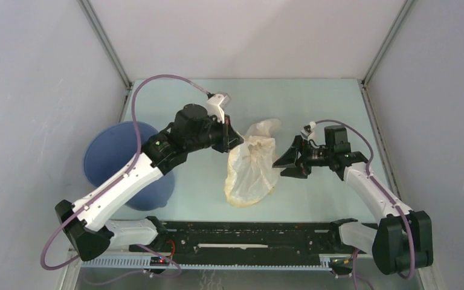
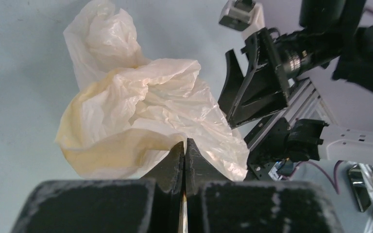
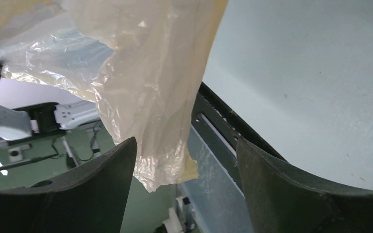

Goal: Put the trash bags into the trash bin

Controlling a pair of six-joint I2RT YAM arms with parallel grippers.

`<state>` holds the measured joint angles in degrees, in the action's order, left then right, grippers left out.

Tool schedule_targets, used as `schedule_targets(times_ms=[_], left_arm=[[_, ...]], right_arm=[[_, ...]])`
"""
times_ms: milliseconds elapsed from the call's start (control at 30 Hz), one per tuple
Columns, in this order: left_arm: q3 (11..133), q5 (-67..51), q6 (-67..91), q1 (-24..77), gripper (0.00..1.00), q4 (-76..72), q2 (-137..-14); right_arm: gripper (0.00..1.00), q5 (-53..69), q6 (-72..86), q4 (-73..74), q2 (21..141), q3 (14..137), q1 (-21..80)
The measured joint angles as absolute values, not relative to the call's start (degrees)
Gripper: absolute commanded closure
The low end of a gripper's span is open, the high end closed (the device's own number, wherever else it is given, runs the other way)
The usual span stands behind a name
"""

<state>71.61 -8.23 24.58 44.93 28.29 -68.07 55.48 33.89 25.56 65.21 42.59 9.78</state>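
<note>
The trash bag (image 1: 251, 164) is a wrinkled cream-yellow film sheet hanging mid-table. My left gripper (image 1: 234, 140) is shut on its upper left edge. In the left wrist view the closed fingertips (image 2: 185, 144) pinch a fold of the bag (image 2: 141, 111), which bulges out ahead of them. My right gripper (image 1: 284, 163) stands open just right of the bag, facing it. In the right wrist view a corner of the bag (image 3: 145, 82) hangs between the wide-apart fingers (image 3: 185, 145), with no contact visible. The blue trash bin (image 1: 112, 154) stands at the left, partly under my left arm.
A black rail (image 1: 248, 238) runs along the table's near edge between the arm bases. Grey walls close in the left, back and right sides. My left forearm (image 1: 127, 181) crosses over the bin's right rim.
</note>
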Motion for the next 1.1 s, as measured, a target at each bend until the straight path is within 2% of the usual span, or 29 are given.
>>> schedule_targets(times_ms=[200,233,400,433,500,533,700,800,867,1000,1100], left_arm=[[71.61,-11.2,28.58,42.28,1.0,24.67,-68.16],[71.61,-11.86,29.23,41.93,1.0,24.08,-68.2],[71.61,-14.33,32.93,40.18,1.0,20.99,-68.25],[71.61,-14.35,33.41,39.81,1.0,20.62,-68.25],[71.55,-14.22,34.61,38.92,1.0,20.1,-68.23],[71.26,-14.15,35.03,38.5,1.0,19.81,-68.12],[69.8,-11.49,36.56,34.09,1.0,23.07,-68.14],[72.73,-8.58,36.62,28.91,1.0,27.73,-71.55],[78.74,-6.57,36.34,26.46,1.0,31.29,-75.94],[100.71,-1.04,33.12,26.48,1.0,37.23,-84.31],[110.78,3.79,27.7,31.42,1.0,35.48,-82.72]], right_arm=[[0.23,59.11,48.69,8.58,65.19,39.0,11.4],[0.29,59.31,51.03,5.52,65.19,39.0,11.9],[0.79,59.9,61.91,-8.32,65.17,39.03,12.71],[0.86,59.86,63.05,-9.65,65.17,39.05,12.53],[0.91,59.35,63.59,-9.89,65.12,39.05,12.1],[0.99,58.96,63.29,-8.84,65.12,39.05,11.84],[1.0,56.71,58.5,4.27,68.25,43.03,9.45],[1.0,52.16,52.38,17.69,77.41,57.25,8.73],[1.0,48.03,48.05,27.94,84.71,72.2,8.62],[1.0,39.31,38.63,47.83,98.72,112.79,8.99],[1.0,36.36,33.43,55.07,102.87,138.58,9.87]])
